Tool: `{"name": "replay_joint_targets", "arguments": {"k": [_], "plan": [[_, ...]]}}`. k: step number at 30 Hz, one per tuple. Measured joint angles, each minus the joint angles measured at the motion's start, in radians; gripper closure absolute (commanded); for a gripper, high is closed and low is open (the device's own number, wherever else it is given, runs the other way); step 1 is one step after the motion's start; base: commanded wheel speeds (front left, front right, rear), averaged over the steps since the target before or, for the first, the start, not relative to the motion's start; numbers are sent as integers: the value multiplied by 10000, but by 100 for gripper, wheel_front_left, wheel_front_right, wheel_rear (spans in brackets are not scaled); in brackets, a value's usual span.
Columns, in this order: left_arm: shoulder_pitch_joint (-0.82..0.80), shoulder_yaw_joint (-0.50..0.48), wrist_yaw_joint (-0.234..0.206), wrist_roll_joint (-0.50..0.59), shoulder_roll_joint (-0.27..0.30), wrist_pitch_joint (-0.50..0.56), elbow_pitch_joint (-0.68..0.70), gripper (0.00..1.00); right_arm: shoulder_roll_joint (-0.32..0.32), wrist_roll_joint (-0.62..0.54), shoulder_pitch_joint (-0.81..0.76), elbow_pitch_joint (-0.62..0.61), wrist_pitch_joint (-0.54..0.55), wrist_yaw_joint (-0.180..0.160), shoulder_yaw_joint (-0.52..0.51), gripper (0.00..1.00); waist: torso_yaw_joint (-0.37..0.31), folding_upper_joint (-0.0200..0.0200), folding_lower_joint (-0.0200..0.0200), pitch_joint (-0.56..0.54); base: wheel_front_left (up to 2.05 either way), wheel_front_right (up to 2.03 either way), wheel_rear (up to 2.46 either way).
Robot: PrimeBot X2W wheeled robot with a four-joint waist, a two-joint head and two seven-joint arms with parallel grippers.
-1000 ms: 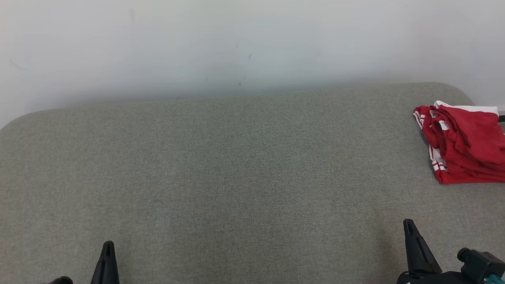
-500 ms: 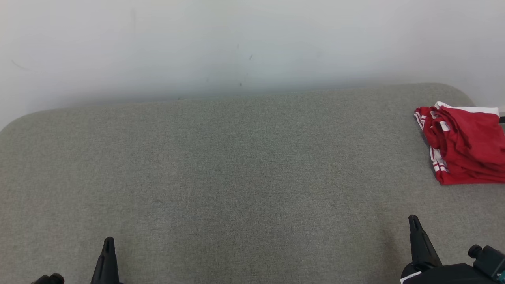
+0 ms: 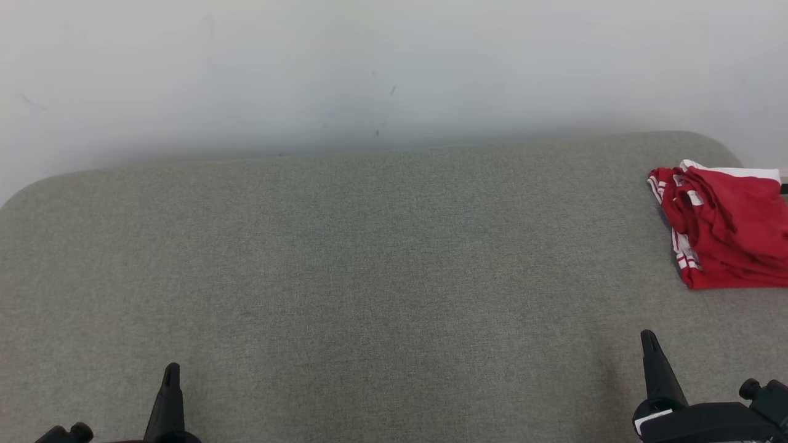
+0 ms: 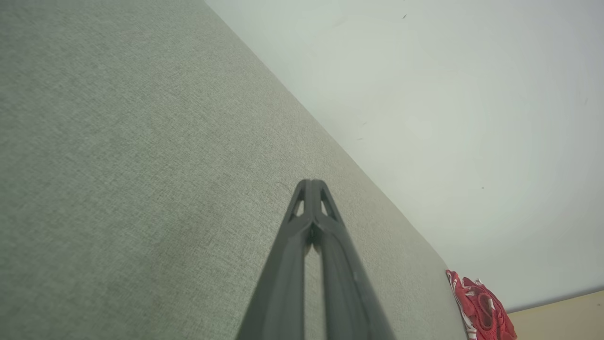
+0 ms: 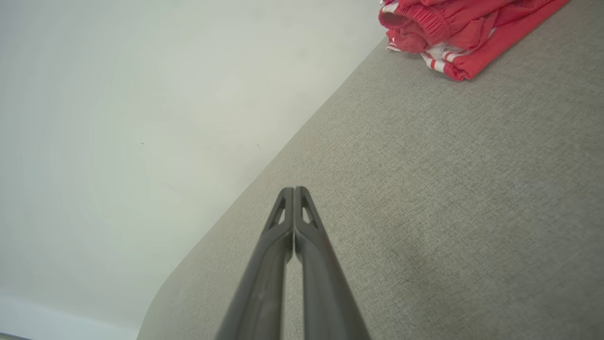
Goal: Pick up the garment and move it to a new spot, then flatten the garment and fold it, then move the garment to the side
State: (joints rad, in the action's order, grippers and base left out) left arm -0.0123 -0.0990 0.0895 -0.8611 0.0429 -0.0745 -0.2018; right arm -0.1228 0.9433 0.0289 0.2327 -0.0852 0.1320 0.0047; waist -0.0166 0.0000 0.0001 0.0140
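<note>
Wall (image 3: 394, 61) — pale and plain — backs the far edge of the table (image 3: 369, 258), a grey fabric-covered top with rounded corners. Garment (image 3: 726, 234): red with white stripes, folded in a compact stack at the far right corner. Left gripper (image 3: 171, 369): near edge, left side, fingers pressed together, holding nothing. Right gripper (image 3: 647, 338): near edge, right side, fingers pressed together, holding nothing — well apart from the garment.

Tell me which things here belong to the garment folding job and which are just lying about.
Job in hand: red garment, lying at the far right; left gripper and right gripper, both shut and empty.
Just there: grey fabric surface; white wall.
</note>
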Motion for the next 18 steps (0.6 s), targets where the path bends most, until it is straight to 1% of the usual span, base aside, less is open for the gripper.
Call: {"name": "replay_joint_targets", "arguments": {"k": [18], "plan": [[-248,-46,94,-2084,10,541,-138,100,151,1956,234,50,506,0,-268,100,37,0,0,-29,0,0,0]]}}
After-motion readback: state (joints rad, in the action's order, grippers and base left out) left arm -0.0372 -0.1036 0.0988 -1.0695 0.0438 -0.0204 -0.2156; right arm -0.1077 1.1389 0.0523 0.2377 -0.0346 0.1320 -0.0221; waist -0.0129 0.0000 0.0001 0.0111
